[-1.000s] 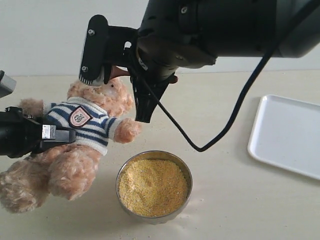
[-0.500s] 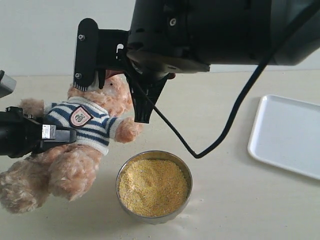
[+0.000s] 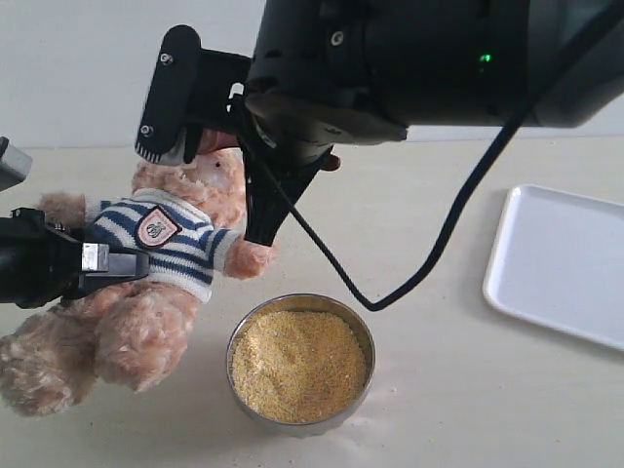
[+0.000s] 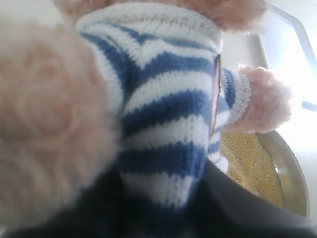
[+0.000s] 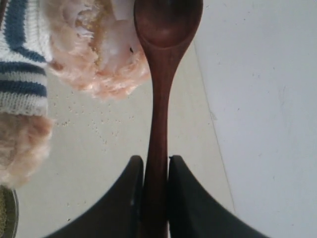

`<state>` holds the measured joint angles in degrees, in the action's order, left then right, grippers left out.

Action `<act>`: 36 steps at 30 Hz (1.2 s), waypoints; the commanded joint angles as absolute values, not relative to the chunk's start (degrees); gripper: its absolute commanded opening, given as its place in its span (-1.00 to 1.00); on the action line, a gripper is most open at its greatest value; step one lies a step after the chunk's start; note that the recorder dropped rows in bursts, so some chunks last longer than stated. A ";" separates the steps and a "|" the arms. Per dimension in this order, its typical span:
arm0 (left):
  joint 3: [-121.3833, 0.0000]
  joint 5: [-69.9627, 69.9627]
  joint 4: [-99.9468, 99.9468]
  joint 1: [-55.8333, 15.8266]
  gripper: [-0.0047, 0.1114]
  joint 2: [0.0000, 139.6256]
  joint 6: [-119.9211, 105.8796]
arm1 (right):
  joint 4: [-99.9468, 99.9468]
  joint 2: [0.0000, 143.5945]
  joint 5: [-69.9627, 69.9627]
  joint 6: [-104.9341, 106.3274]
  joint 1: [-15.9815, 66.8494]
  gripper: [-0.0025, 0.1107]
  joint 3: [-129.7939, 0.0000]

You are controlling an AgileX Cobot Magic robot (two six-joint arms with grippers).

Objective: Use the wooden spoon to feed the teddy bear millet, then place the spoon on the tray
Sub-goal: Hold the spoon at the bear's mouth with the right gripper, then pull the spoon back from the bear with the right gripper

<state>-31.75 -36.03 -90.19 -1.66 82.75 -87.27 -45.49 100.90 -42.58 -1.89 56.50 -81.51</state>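
Note:
The teddy bear (image 3: 166, 255), in a striped shirt (image 4: 163, 124), leans tilted at the left of the exterior view. My left gripper (image 3: 107, 261) is shut on its torso, and the left gripper (image 4: 158, 208) shows only as dark fingers round the shirt. My right gripper (image 3: 210, 171) hangs over the bear's head, shut on the handle of the wooden spoon (image 5: 161, 99). The spoon's round bowl lies beside the bear's muzzle (image 5: 106, 54), and no grains show in it. The steel bowl (image 3: 363, 336) heaped with millet (image 3: 298, 363) stands in front of the bear. The white tray (image 3: 565, 258) lies at the right.
Loose grains (image 5: 94, 124) are scattered on the table under the bear's head. A black cable (image 3: 390, 283) loops down from the right arm above the table. The bowl's rim (image 4: 290, 173) sits close to the bear's paw (image 4: 265, 101).
The right gripper with the spoon has shifted left and tilted over the bear's head. The left gripper and the bear have stayed put.

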 commanded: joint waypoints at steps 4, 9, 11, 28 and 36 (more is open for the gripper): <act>-31.64 -36.91 -90.39 -1.92 -0.83 82.68 -87.48 | -43.91 96.44 -43.64 -6.13 56.49 -0.96 -81.74; -31.64 -36.91 -90.39 -1.92 -0.83 82.68 -87.48 | -38.77 89.58 -46.68 -5.76 56.21 -0.96 -81.74; -31.64 -36.91 -90.39 -1.92 -0.83 82.68 -87.48 | -34.86 87.01 -47.95 -2.70 55.28 -0.96 -81.74; -31.64 -35.61 -89.64 -1.92 -0.83 82.68 -87.48 | -1.86 85.87 -67.13 23.79 42.48 -0.96 -81.74; -31.64 -35.48 -88.70 -1.92 -0.83 82.68 -87.48 | -1.77 90.10 -69.68 23.49 43.58 -0.96 -80.41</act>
<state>-31.75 -35.26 -88.50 -1.66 82.75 -87.27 -2.10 89.08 -69.59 23.30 42.85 -81.36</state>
